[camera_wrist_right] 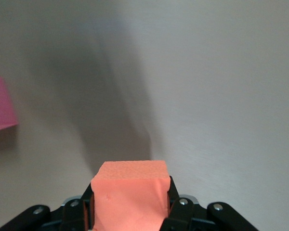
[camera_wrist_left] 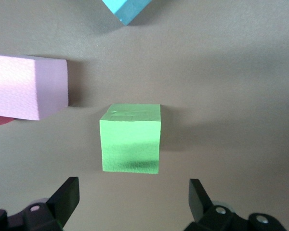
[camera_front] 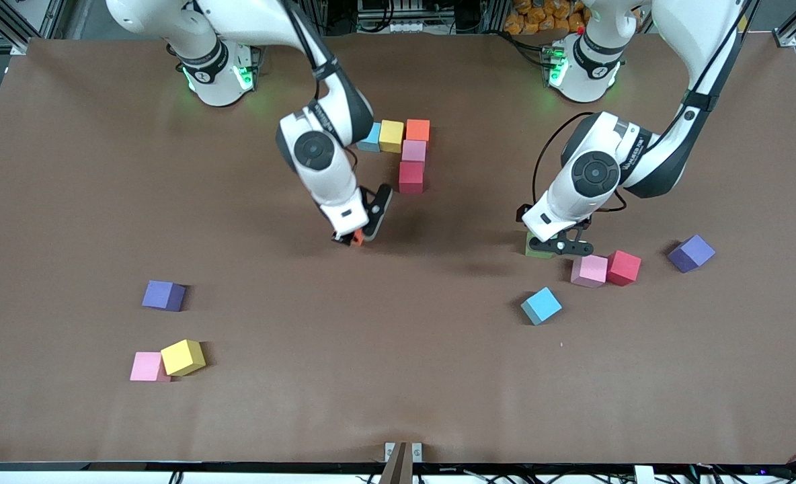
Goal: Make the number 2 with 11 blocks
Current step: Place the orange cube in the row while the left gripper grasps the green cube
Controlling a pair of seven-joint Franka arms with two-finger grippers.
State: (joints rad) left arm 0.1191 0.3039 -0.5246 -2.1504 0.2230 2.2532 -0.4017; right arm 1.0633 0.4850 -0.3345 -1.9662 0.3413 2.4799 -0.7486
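Blocks lie scattered over the brown table; lettering on the arms' wrist housings is too small to read. At the lower left of the front view sit a purple block, then a pink block touching a yellow block. At upper centre, five blocks form a hooked row: a blue block, a yellow one and an orange one side by side, with a pink one and a crimson block running down from the orange. Beside these, the right arm bends down from the upper left, and the right gripper is clamped on a small orange block over bare table, lower in the frame than the crimson block. Right of centre lies a tilted blue block. The left arm folds down from the upper right, and the left gripper stands with fingers apart just above a green block, which rests on the table between the fingertips' line and not gripped. Lower right of it, a pink block touches a red block, and a purple block sits apart toward the frame's right edge.
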